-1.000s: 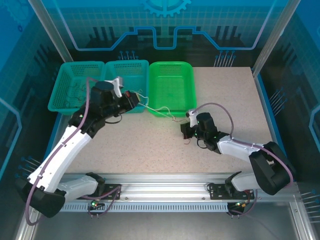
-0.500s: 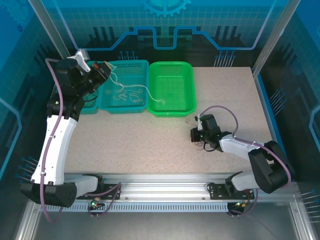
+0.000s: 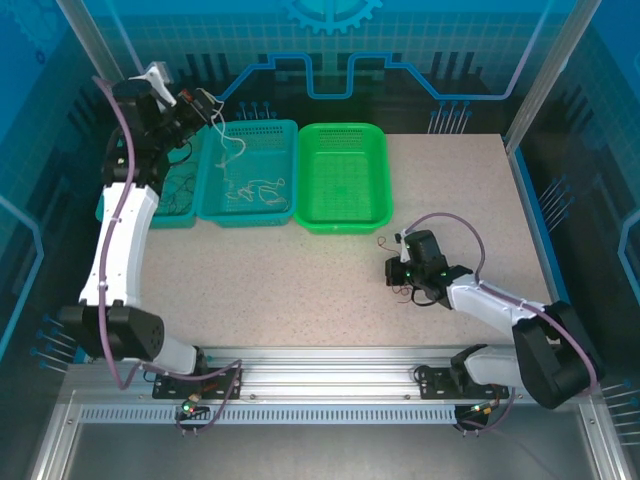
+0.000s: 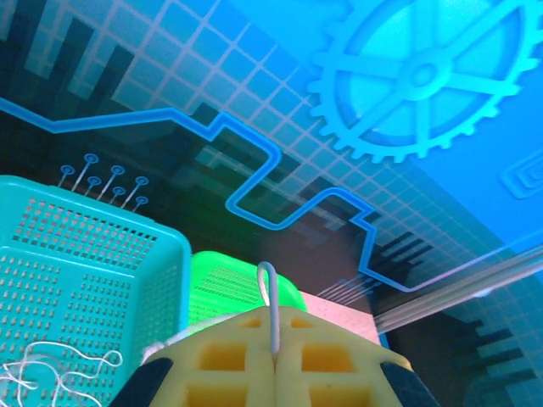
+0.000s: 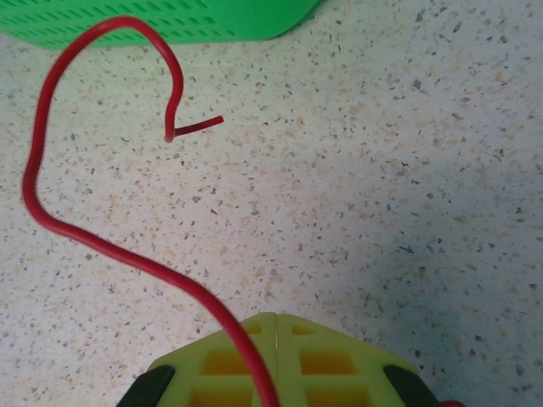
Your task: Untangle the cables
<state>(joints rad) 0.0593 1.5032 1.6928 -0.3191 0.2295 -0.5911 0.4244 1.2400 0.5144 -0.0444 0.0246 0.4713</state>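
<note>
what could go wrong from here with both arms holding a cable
1. The left gripper pinches only a short loop of white cable at its very tip, high over the middle teal basket; it may slip out and drop among the loose white cables there.
2. The right gripper holds the red cable on the table, its curled free end near the green basket; pulling may snag it on that wall.

- Cream-white hair-thin flexible wire [image 3: 238, 147]: top end pinched in the closed left gripper [image 4: 273, 326]. It dangles slack above the middle teal perforated basket [image 3: 285, 135], at 11 o'clock on the speckled tabletop [image 5: 382, 170].
- Loose cream-white wires [image 3: 255, 190]: tangled on that basket's floor.
- Red thin wire [image 5: 28, 178]: clamped in the closed right gripper [image 5: 276, 326]. It lies in an S-curve on the tabletop, its hooked free end toward 11 o'clock.
</note>
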